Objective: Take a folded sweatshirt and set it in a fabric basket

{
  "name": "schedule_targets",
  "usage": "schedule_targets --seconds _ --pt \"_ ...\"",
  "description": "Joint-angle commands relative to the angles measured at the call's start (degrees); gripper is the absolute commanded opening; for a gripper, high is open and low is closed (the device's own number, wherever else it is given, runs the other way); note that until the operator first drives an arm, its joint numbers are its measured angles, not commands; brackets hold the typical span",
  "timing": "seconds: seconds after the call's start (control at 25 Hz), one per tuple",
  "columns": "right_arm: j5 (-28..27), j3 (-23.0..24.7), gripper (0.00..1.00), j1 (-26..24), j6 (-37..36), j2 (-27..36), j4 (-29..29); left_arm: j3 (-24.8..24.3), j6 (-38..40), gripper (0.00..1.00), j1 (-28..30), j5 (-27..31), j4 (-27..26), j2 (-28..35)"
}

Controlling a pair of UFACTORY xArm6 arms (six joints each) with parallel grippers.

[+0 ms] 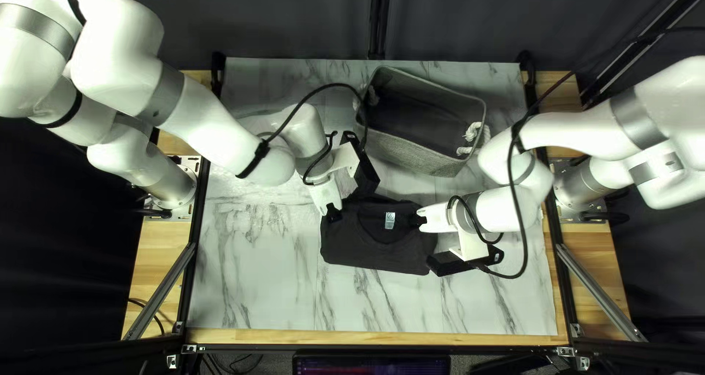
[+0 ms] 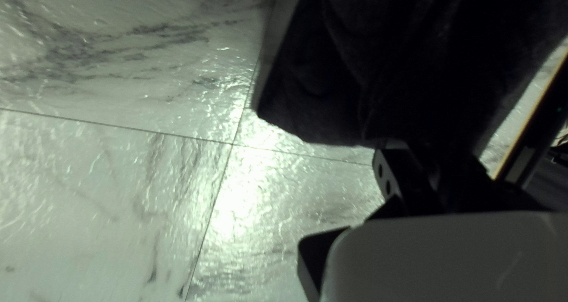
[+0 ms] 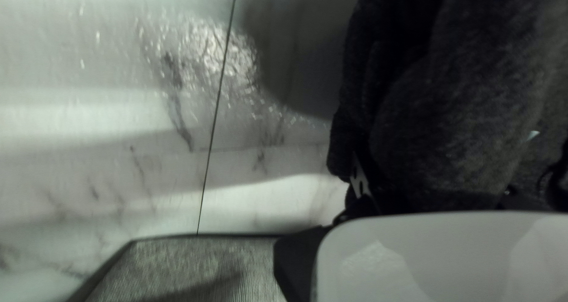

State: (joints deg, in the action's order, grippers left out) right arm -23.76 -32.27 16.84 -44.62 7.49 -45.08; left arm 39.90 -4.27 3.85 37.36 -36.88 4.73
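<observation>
dark folded sweatshirt (image 1: 376,249) btwn l gripper (image 1: 333,213) & r gripper (image 1: 418,221), over marbled tabletop (image 1: 257,287); can't tell if either's released or clenched. gray basket (image 1: 411,153) w/ rope handles beyond, its near wall btwn shirt & opening. both arms reach inward, bent at wrist.

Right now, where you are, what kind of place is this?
Probably a robot lab or workshop. My left arm and my right arm stand at opposite sides of a table, a dark curtain hangs behind it, and a shirt and a basket are on top.
</observation>
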Motion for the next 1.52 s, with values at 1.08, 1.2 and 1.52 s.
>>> schedule_targets --seconds 1.08,1.2,1.52 --pt "4.4 -2.6 0.0 -0.2 7.9 -9.1 -3.9 5.5 -4.8 1.0 -0.1 0.8 -6.5 -9.8" --pt "4.8 -1.9 0.0 -0.6 8.4 -8.6 -4.6 2.8 -6.6 1.0 -0.4 -1.0 -7.9 -7.3" --pt "4.6 -1.8 0.0 -0.3 8.3 -8.4 -4.6 1.7 -15.2 1.0 -2.3 -4.6 -15.7 -9.1"
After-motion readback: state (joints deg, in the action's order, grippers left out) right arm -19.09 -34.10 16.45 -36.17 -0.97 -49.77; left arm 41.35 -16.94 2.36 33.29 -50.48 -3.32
